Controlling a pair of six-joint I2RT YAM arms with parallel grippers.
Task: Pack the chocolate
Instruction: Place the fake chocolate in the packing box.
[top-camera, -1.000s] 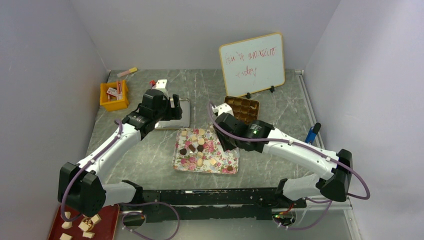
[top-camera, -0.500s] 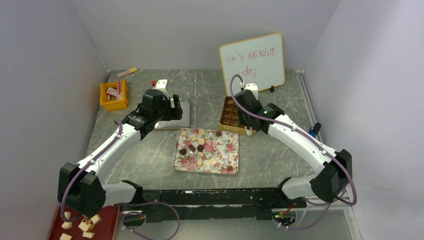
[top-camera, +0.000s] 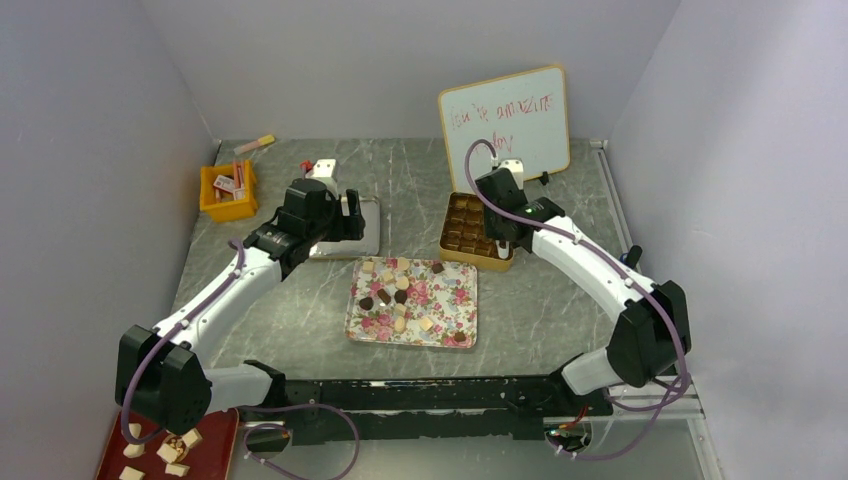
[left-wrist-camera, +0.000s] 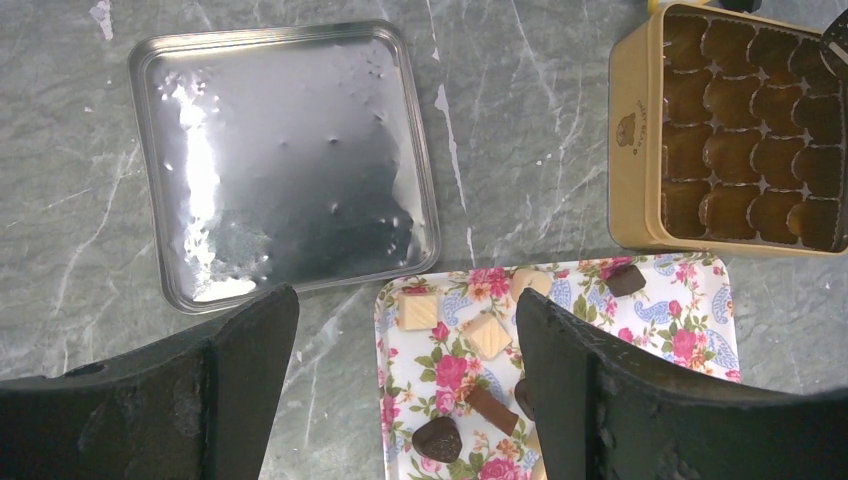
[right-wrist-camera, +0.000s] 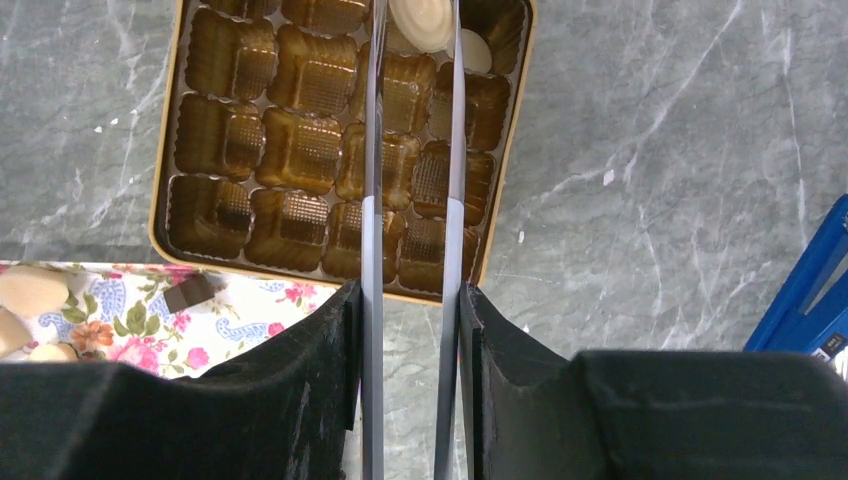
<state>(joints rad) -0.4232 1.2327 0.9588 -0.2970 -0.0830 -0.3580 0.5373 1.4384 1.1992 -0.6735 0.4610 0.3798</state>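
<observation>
Several pieces of chocolate (top-camera: 400, 296), dark, tan and cream, lie on the floral tray (top-camera: 458, 322). The gold box (top-camera: 447, 238) stands behind the tray, its brown cells mostly empty. My right gripper (right-wrist-camera: 410, 290) is shut on grey metal tongs (right-wrist-camera: 370, 150). The tongs' tips pinch a cream-white chocolate (right-wrist-camera: 420, 22) over the box's far cells (right-wrist-camera: 160, 215), next to another white piece (right-wrist-camera: 472, 50) lying in a cell. My left gripper (left-wrist-camera: 405, 300) hangs open above the silver lid, with nothing between its fingers.
The box's silver lid (left-wrist-camera: 280, 160) lies flat left of the box. A whiteboard (top-camera: 505, 128) stands at the back. An orange bin (top-camera: 228, 195) is at the far left and a blue object (top-camera: 626, 266) at the right. A red tray (top-camera: 215, 440) with pale pieces sits at the near left corner.
My right arm has swung from over the floral tray to over the gold box, carrying the tongs. The left arm has not moved.
</observation>
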